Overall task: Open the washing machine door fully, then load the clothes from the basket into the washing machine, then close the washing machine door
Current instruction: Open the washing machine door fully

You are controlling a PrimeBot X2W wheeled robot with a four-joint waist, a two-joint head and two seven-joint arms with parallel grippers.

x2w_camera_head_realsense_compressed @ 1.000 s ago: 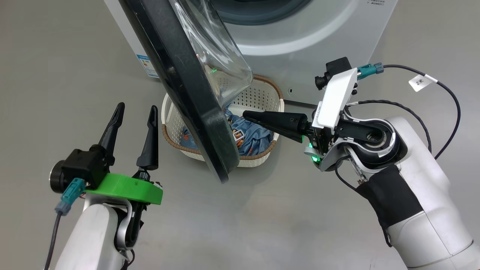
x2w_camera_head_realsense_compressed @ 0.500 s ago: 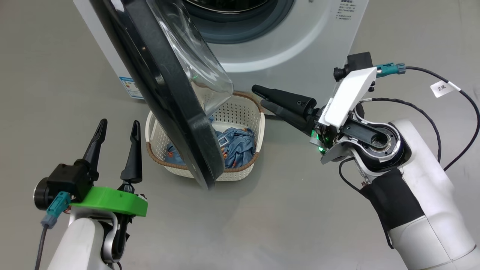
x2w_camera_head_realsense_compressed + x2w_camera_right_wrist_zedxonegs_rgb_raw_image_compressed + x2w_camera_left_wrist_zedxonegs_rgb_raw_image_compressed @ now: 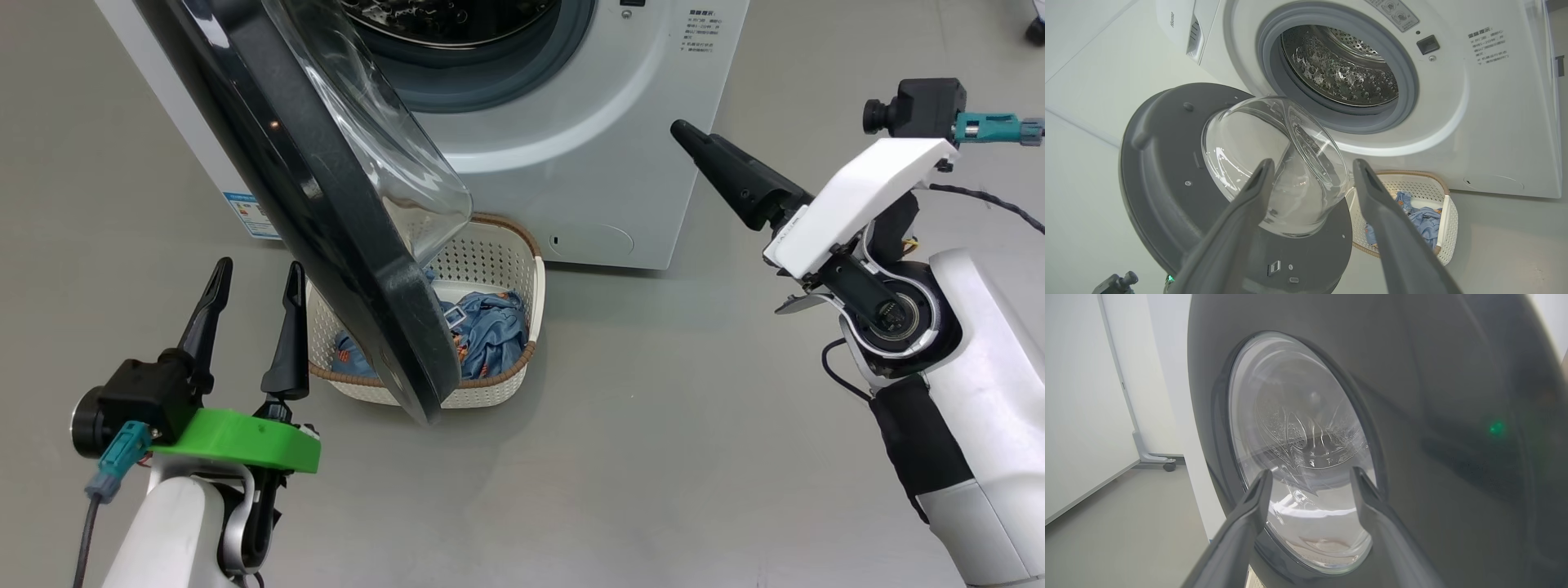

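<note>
The washing machine (image 3: 571,122) stands at the top of the head view with its steel drum (image 3: 1339,65) exposed. Its door (image 3: 326,220) is swung out toward me, and the black rim and glass bowl (image 3: 1274,163) hang over the left part of the basket (image 3: 531,269). The cream basket sits on the floor against the machine and holds light-blue clothes (image 3: 490,335). Just left of the door's lower edge, my left gripper (image 3: 260,268) is open and empty, facing the door's outer face (image 3: 1298,457). Raised to the right of the machine, my right gripper (image 3: 1313,163) is also open and empty.
Grey floor spreads around the machine, with free room right of the basket. A small blue label (image 3: 245,214) is on the machine's lower left corner. A white wall panel on a castor foot (image 3: 1167,465) stands to the left.
The head camera has shifted, so the scene has slid down and left. My right gripper, shut above the basket a second ago, has opened and pulled up and right. The left arm has stayed put.
</note>
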